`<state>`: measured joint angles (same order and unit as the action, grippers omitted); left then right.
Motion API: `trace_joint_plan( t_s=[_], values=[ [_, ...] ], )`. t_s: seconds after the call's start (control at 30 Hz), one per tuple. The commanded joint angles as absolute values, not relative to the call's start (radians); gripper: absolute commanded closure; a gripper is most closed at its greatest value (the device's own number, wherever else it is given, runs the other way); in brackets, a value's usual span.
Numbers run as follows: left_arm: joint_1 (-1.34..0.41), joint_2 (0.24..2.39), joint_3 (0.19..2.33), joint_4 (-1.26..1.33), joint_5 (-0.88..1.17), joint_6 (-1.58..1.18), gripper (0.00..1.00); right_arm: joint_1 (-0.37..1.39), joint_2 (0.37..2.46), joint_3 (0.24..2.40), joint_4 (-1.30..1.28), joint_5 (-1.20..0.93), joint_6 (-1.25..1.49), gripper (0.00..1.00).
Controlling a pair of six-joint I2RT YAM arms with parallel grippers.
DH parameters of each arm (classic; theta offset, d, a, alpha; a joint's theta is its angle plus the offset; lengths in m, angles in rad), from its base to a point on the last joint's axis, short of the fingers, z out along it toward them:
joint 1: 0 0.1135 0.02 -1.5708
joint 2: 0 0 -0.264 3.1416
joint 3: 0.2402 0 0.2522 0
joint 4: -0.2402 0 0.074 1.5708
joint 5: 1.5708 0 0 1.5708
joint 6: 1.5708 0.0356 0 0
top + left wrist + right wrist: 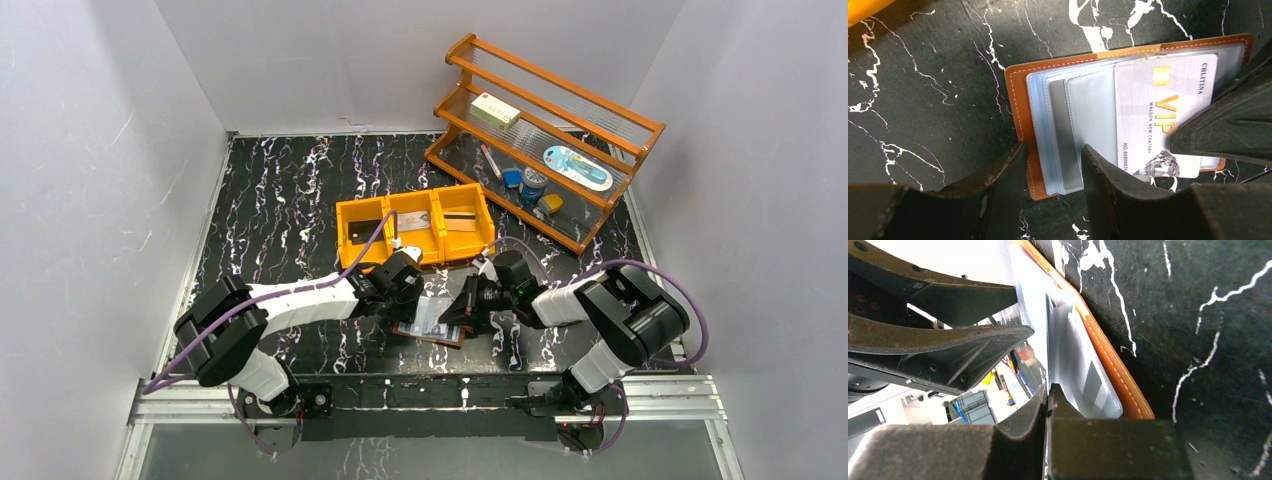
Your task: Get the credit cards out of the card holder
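Both arms reach in low from the near edge and meet over the card holder (432, 320). The left arm (300, 298) stretches in from the card holder's left, its wrist tipped down. The left gripper (1054, 147) stands with its jaws partly apart, straddling the card holder's left edge, one finger off the leather and the other on the sleeves. The right arm (600, 300) folds back at the elbow and comes in from the card holder's right. The right gripper (1048, 390) has its fingertips pinched together on the edge of a credit card (1158, 100).

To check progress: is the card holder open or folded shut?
Open: the card holder lies spread flat, its clear sleeves and a VIP card exposed.
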<state>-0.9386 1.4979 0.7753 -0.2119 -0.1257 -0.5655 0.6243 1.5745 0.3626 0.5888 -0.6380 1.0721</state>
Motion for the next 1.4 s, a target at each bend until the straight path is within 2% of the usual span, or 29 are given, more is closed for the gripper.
trace_joint_plan(
  t_s=[0.0,0.3,0.5,0.7,0.9,1.03,1.13,1.37],
  values=[
    [-0.947,1.505,0.752,-0.312,-0.157,-0.555,0.59,0.607,1.502,0.357,0.506,-0.593,1.034,0.99],
    [-0.947,1.424,0.785,-0.356,-0.193,-0.566,0.57,0.583,1.291,0.457,0.122,-0.449,0.92,0.99],
    [-0.948,1.373,0.813,-0.404,-0.261,-0.584,0.47,0.582,1.167,0.536,-0.026,-0.374,0.859,1.0],
    [-0.93,1.303,0.817,-0.468,-0.355,-0.59,0.37,0.582,1.125,0.604,-0.06,-0.319,0.767,1.0],
    [-0.813,1.193,0.788,-0.477,-0.298,-0.563,0.22,0.582,1.191,0.734,-0.097,-0.291,0.666,1.0],
    [-0.674,1.111,0.775,-0.477,-0.205,-0.526,0.12,0.589,1.263,0.861,-0.138,-0.224,0.586,1.0],
    [-0.571,1.097,0.802,-0.531,-0.152,-0.515,0.1,0.602,1.334,0.963,-0.165,-0.167,0.509,1.0],
    [-0.555,1.042,0.796,-0.55,-0.218,-0.464,0.06,0.675,1.576,1.222,-0.215,-0.049,0.269,1.0]
  ],
)
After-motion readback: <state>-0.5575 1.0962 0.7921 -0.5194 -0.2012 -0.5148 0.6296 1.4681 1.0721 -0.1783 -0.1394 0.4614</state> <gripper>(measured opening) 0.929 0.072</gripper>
